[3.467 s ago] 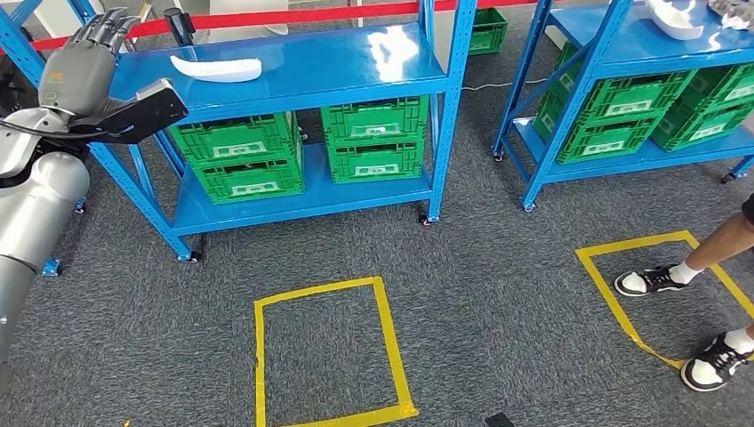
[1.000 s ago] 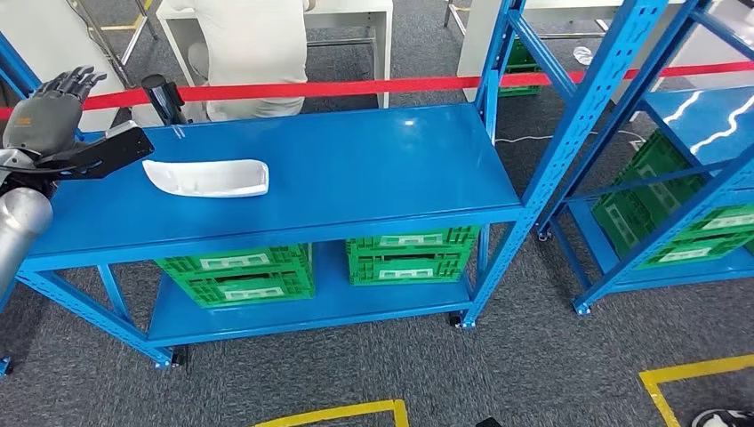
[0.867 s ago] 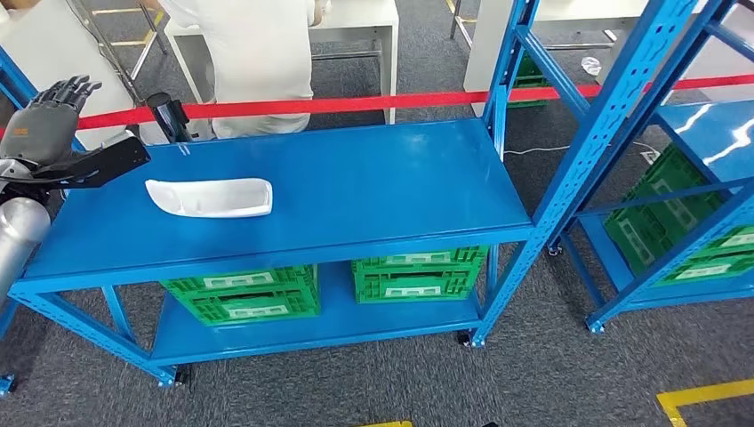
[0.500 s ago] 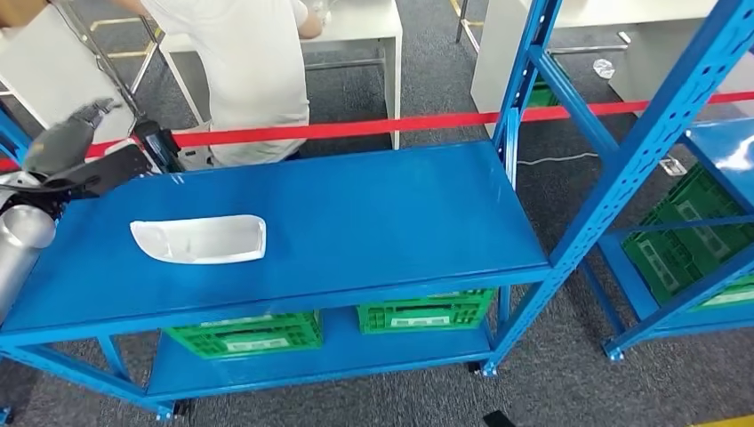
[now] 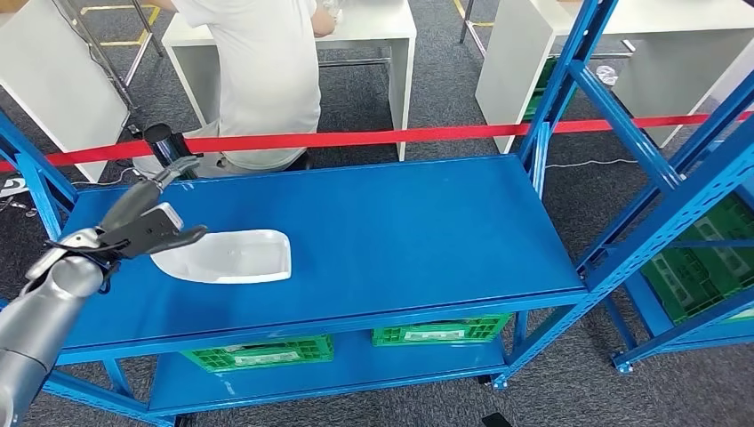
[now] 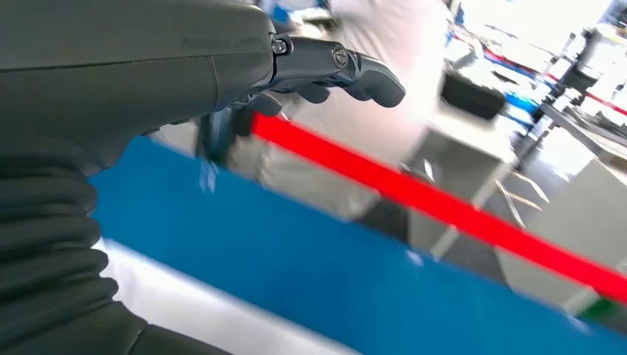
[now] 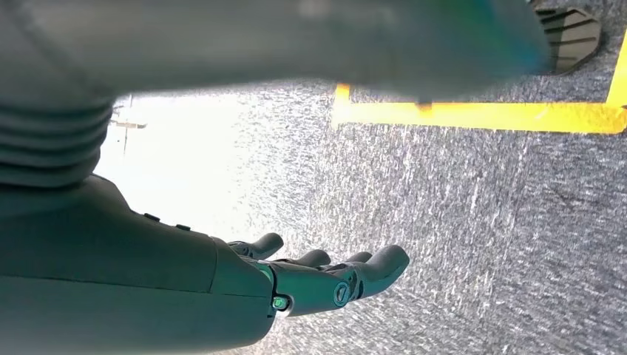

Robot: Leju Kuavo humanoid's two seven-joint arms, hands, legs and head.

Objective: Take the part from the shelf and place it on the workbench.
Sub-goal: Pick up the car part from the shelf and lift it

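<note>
The part is a white curved shell [image 5: 233, 256] lying flat on the top board of the blue shelf [image 5: 382, 231], toward its left end. My left hand [image 5: 142, 218] hovers just above the shell's left end, fingers together and slightly curled, holding nothing. In the left wrist view the same hand [image 6: 222, 66] reaches over the blue board, with a pale strip of the shell [image 6: 222, 318] below it. My right hand [image 7: 318, 277] hangs over the grey carpet, fingers loosely extended and empty.
A red barrier tape [image 5: 400, 136] runs behind the shelf, with a black post [image 5: 163, 142] at its back left corner. A person in a white shirt [image 5: 262, 71] stands at a white table [image 5: 373, 31] beyond it. Green crates [image 5: 440, 333] sit on the lower shelf. Another blue rack [image 5: 685, 205] stands to the right.
The camera has come closer to the shelf and looks down on it. My left hand has lowered from up at the back left corner to just over the shell's left end.
</note>
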